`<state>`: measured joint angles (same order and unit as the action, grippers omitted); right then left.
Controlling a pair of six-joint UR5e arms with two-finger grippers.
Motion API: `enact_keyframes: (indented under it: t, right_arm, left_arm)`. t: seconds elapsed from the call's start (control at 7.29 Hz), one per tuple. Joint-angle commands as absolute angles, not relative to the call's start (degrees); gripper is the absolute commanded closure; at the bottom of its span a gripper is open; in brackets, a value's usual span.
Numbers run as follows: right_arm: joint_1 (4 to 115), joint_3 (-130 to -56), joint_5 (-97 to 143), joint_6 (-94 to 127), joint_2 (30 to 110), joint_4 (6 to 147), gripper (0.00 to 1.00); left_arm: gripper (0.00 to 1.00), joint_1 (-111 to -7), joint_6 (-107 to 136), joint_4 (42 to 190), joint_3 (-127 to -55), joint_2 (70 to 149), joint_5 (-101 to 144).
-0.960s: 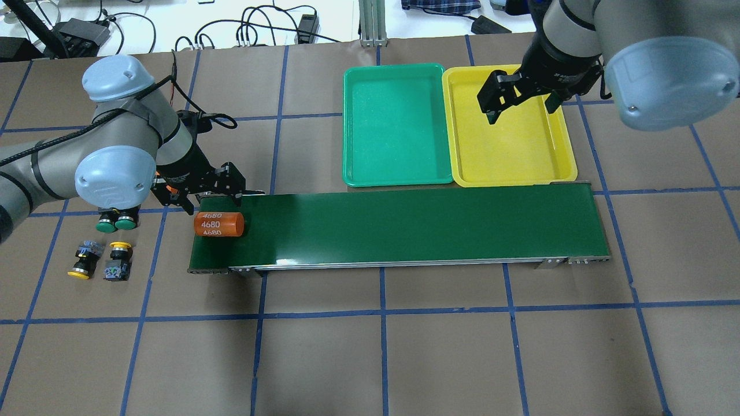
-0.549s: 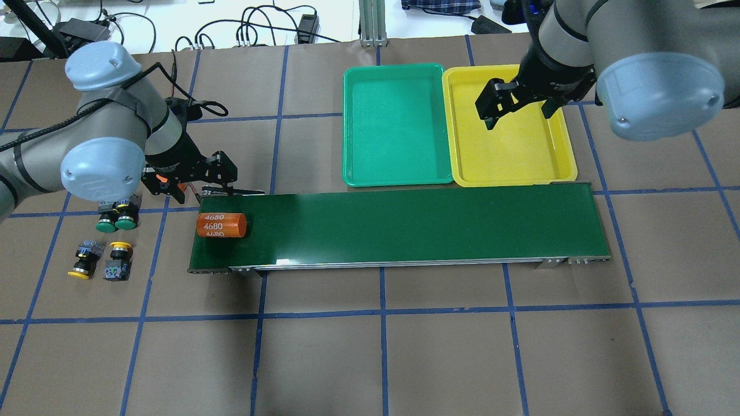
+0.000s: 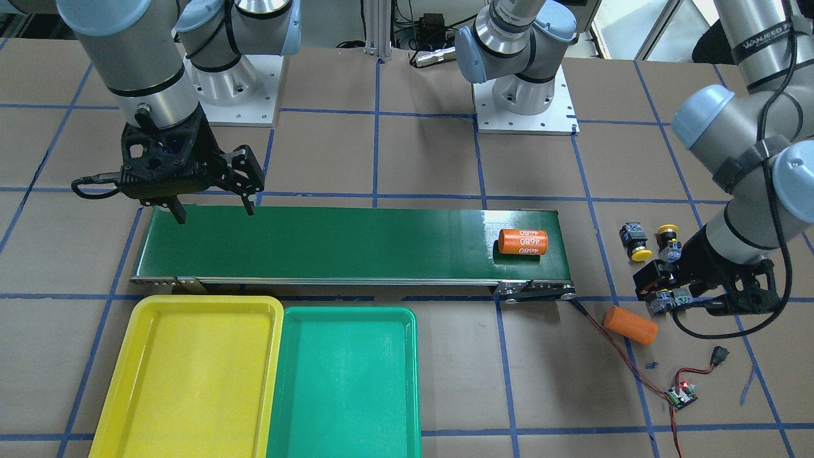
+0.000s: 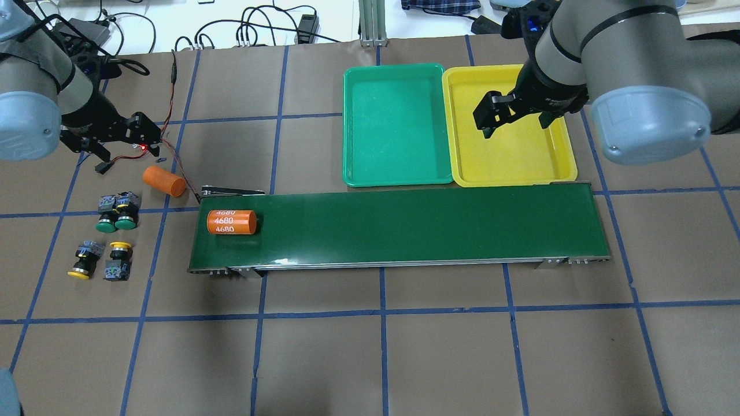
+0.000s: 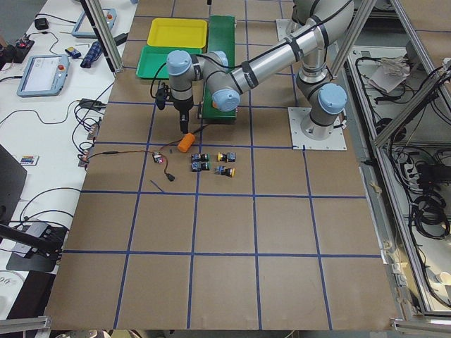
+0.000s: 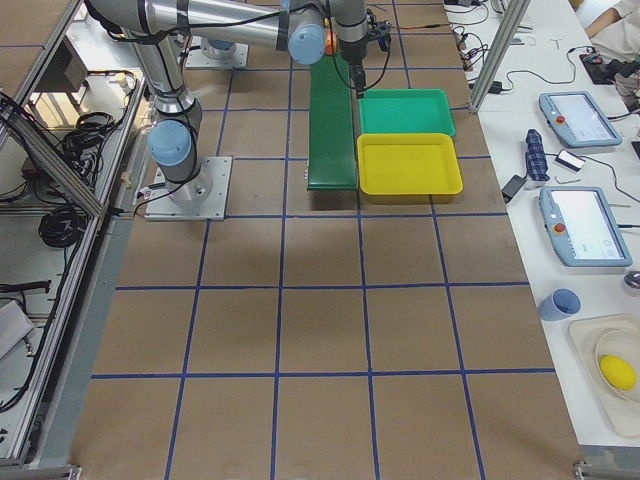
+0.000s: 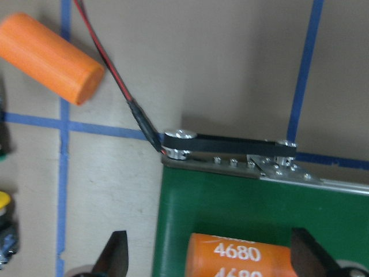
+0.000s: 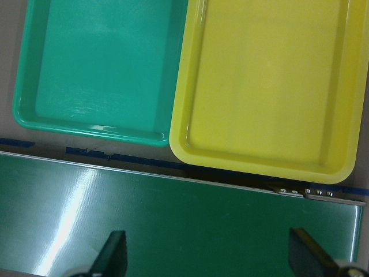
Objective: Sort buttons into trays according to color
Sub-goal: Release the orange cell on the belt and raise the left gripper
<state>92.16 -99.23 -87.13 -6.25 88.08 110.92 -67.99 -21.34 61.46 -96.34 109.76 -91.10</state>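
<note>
Left gripper (image 4: pixel 124 151) has withdrawn from the end of the conveyor belt (image 4: pixel 404 225), fingers spread and empty. The numbered orange cylinder (image 4: pixel 231 222) has advanced slightly along the belt. Right gripper (image 4: pixel 514 122) hovers above the yellow tray (image 4: pixel 520 156), beside the green tray (image 4: pixel 396 127), its fingers likewise spread. Green-capped buttons (image 4: pixel 126 221), touching, and yellow-capped buttons (image 4: pixel 119 248), apart, lie on the table (image 4: pixel 370 358) left of the belt, near a plain orange cylinder (image 4: pixel 165 181).

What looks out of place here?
Two orange cylinders intrude: the 4680 cylinder lies on the belt, a plain cylinder on the table by its end. The buttons sit unsorted; green tray and yellow tray are empty.
</note>
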Motion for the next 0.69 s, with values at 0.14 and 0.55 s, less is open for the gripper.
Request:
enact_keyframes:
  t: [0.14, 0.55]
  right_arm:
    - [93.3, -99.7, -87.5, -5.9, 88.4, 110.5, 0.0]
    - [93.3, -99.8, -86.9, -5.8, 88.6, 108.5, 0.0]
  left_arm:
    - [0.0, -67.7, -30.1, 55.5, -96.2, 116.8, -90.9]
    - [0.0, -67.8, -33.7, 55.4, -96.1, 118.1, -90.7]
